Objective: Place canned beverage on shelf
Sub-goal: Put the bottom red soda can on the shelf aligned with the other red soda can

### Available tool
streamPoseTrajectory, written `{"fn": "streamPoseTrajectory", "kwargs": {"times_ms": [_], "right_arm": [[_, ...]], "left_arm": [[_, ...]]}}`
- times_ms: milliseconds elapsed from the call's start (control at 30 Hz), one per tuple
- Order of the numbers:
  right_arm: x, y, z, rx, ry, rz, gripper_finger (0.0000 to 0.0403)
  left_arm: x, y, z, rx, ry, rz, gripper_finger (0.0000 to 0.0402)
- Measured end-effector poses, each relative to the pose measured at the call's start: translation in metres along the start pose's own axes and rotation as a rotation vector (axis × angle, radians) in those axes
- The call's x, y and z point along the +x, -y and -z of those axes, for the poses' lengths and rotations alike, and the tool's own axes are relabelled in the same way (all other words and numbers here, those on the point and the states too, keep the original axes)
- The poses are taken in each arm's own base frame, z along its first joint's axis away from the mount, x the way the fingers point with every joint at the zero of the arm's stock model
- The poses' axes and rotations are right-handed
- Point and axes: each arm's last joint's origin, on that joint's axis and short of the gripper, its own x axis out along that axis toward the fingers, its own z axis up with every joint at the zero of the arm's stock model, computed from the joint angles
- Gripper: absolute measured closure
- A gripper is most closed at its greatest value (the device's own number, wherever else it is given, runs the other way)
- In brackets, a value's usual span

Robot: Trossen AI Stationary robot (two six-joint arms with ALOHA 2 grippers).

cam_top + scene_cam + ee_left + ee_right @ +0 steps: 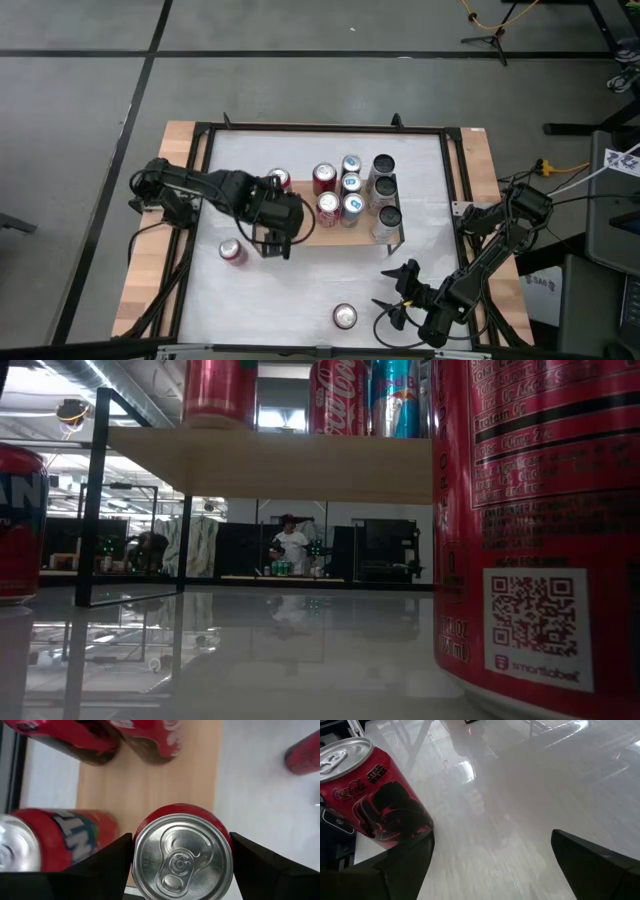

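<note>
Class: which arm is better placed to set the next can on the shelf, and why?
Left. Its left gripper is opening over a red can at the shelf edge; the right gripper is open near the front can.

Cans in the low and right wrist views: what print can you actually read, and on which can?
"smartlabel", under a QR code: big red can nearest the low camera; its fine print is too small to read.
Coca-Cola script, partly cut off: red can on the shelf.
"Coca-Cola" and "STAR WARS": red can beside the right gripper.

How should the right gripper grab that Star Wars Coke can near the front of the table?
Grip the Star Wars can around its mid body, coming in level from the side where the right gripper sits open. It stands upright, apart from other cans.
</note>
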Motion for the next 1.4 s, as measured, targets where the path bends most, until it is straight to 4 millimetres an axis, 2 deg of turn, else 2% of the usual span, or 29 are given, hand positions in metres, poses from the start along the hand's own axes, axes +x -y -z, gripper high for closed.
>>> {"fn": "streamPoseTrajectory", "kwargs": {"times_ms": [267, 700, 1100, 1400], "right_arm": [[0.000, 0.000, 0.000, 0.000, 0.000, 0.000, 0.0010], [0.000, 0.000, 0.000, 0.000, 0.000, 0.000, 0.0010], [0.000, 0.000, 0.000, 0.000, 0.000, 0.000, 0.0010], [0.000, 0.000, 0.000, 0.000, 0.000, 0.000, 0.0010]], "left_arm": [[0.008, -0.014, -0.005, 0.055, -0.022, -0.025, 0.0127], [0.016, -0.022, -0.005, 0.054, -0.046, -0.042, 0.0126], [0.017, -0.022, -0.005, 0.058, -0.055, -0.043, 0.0077], [0.017, -0.022, -0.005, 0.059, -0.057, -0.046, 0.0073]]}}
